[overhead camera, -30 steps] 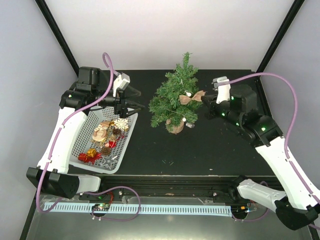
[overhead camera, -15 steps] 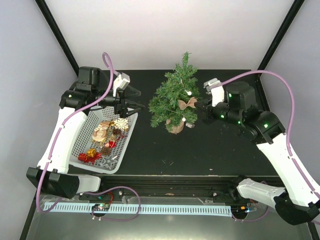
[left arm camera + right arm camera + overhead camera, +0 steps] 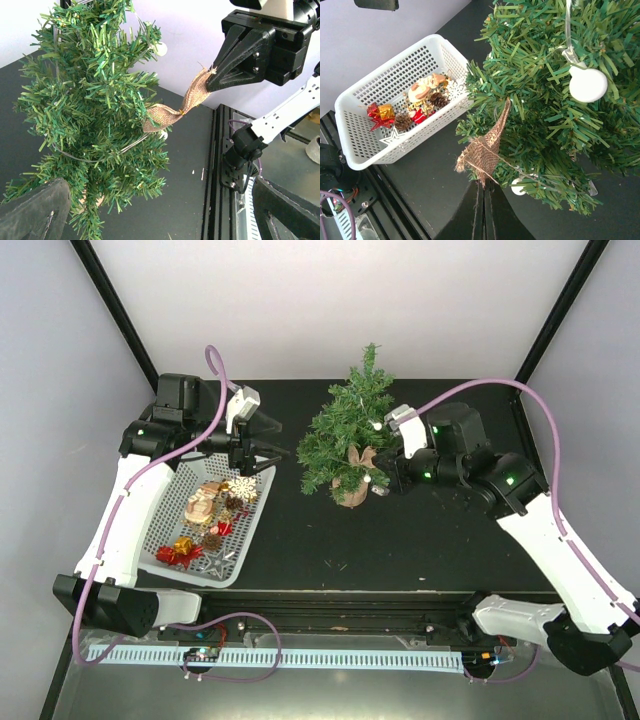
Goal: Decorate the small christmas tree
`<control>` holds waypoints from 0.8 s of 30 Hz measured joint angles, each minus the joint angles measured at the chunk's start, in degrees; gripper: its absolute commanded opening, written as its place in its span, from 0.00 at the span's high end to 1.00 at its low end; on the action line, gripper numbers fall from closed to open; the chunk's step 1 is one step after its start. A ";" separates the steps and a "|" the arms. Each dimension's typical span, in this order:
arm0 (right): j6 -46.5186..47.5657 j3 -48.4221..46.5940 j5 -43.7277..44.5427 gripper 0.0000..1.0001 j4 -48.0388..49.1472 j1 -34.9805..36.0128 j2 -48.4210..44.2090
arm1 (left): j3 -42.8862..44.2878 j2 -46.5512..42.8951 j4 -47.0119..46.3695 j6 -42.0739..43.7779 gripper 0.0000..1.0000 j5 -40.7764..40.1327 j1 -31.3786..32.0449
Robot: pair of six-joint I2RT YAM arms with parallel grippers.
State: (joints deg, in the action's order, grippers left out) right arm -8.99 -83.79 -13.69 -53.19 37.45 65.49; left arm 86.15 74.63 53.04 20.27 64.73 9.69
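The small christmas tree (image 3: 348, 435) stands mid-table on a burlap-wrapped base (image 3: 349, 494), strung with white bulbs (image 3: 587, 84). My right gripper (image 3: 381, 462) is shut on a burlap bow (image 3: 362, 455) and presses it against the tree's right-side branches. In the right wrist view the closed fingers (image 3: 483, 184) pinch the bow (image 3: 485, 150) at its lower end, against the tree (image 3: 555, 115). My left gripper (image 3: 285, 439) is open and empty, hovering left of the tree above the basket's far end. The left wrist view shows the tree (image 3: 85, 100), the bow (image 3: 172, 111) and the right gripper (image 3: 212, 82).
A white mesh basket (image 3: 168, 512) at the left holds several ornaments: a snowflake (image 3: 243, 487), a figure (image 3: 204, 502), a red gift bow (image 3: 178, 551), a star (image 3: 216, 565) and pine cones. It also shows in the right wrist view (image 3: 365, 150). The table's front rail (image 3: 220, 165) is near.
My right arm has moved left and down, carrying the burlap bow further across the tree's right-side branches. The left arm has not moved.
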 measured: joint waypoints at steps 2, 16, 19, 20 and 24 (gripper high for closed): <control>0.00 0.00 0.11 0.99 -0.02 0.07 0.46 | -0.02 0.00 -0.02 0.00 0.01 0.00 0.00; -0.04 0.31 0.92 0.99 0.02 0.13 2.32 | -0.33 0.00 -0.02 0.00 0.01 0.00 0.00; -0.04 0.98 0.70 0.99 0.04 0.17 2.38 | -0.44 -0.07 -0.04 0.00 0.01 0.00 0.00; -0.02 1.20 0.61 0.99 0.02 0.24 2.49 | -0.52 -0.20 -0.02 0.00 0.01 0.00 0.00; -0.02 1.97 0.46 0.99 0.00 1.44 3.21 | -0.87 -1.25 -0.04 0.00 0.01 0.02 0.00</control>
State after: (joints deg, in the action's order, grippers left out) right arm -9.02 -81.82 -13.23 -53.19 38.89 68.71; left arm 85.27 73.38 52.99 20.27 64.75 9.69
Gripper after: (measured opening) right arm 0.013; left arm 0.989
